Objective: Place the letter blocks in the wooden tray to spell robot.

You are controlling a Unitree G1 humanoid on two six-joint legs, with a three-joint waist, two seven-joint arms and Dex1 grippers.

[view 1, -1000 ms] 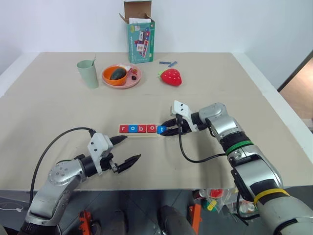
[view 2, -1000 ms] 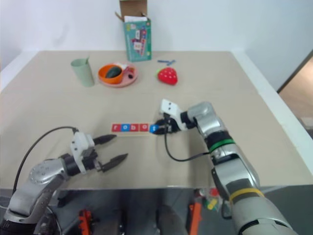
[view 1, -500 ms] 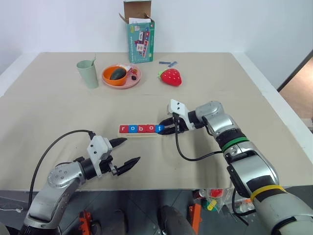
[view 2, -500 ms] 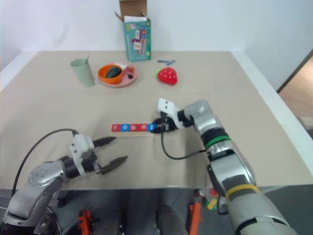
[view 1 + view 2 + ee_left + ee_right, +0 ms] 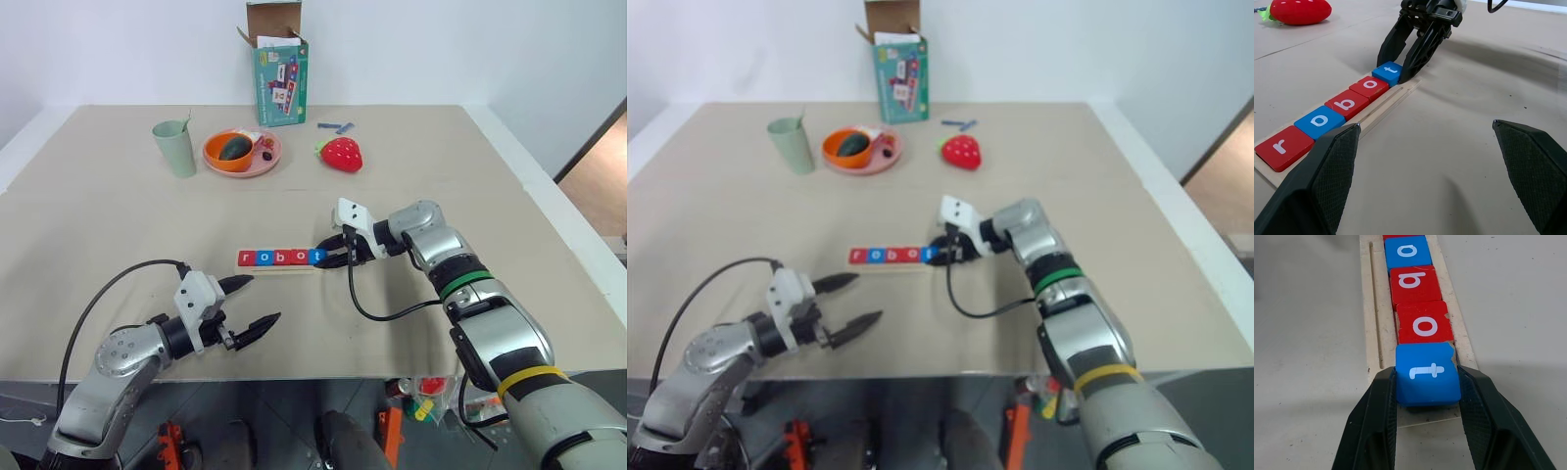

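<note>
The jaws of the right gripper (image 5: pixel 1426 396) pinch the small blue square block with a white letter t (image 5: pixel 1427 373), one black finger on each side, while the jaws of the left gripper (image 5: pixel 247 304) stand spread wide over bare table, well apart from the work. Ahead of the right jaws, touching the t, sits the red block with a white o (image 5: pixel 1423 325), then the red b (image 5: pixel 1415 282) and the blue o (image 5: pixel 1406 250); the red r (image 5: pixel 1280 146) lies at the far end of the long pale wooden tray (image 5: pixel 1385 103). All five letter blocks sit in a row on it and read robot.

The step in hand looks like seating and letting go of the t. To do it well, the block should lie flat on the wood and flush against the o before the fingers part. Spreading them evenly, then backing straight away from the row, should keep the t from twisting or sliding off the tray's near end. The left arm need not move.
</note>
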